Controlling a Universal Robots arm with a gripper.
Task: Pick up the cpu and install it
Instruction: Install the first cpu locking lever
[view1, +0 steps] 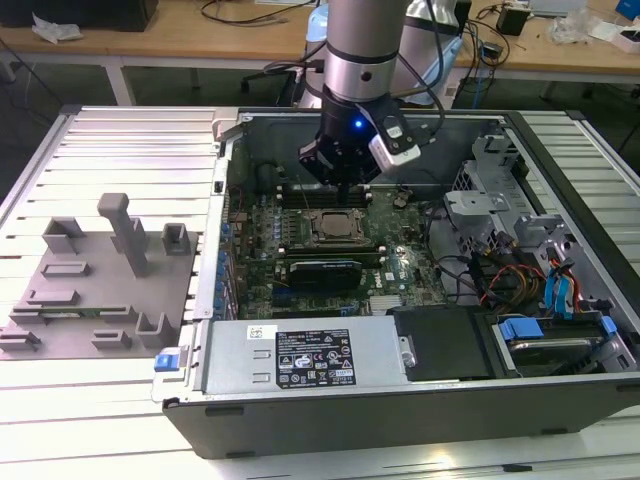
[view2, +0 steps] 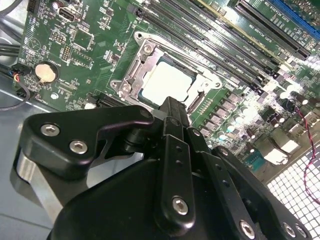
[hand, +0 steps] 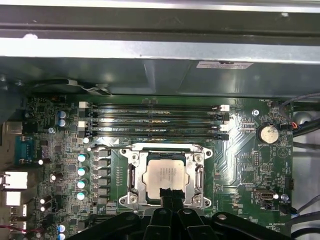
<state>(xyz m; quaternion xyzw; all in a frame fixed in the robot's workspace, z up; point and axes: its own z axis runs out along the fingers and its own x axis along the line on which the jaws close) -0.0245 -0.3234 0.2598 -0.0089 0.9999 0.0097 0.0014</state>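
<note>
Hovering inside the open computer case (view1: 420, 400), my pincer (hand: 170, 192) has its fingers pressed together on nothing. The cpu (hand: 165, 173) lies flat within the socket frame (hand: 131, 175) on the motherboard (hand: 250, 162). I judge it seated, with my tips just above its edge.
</note>
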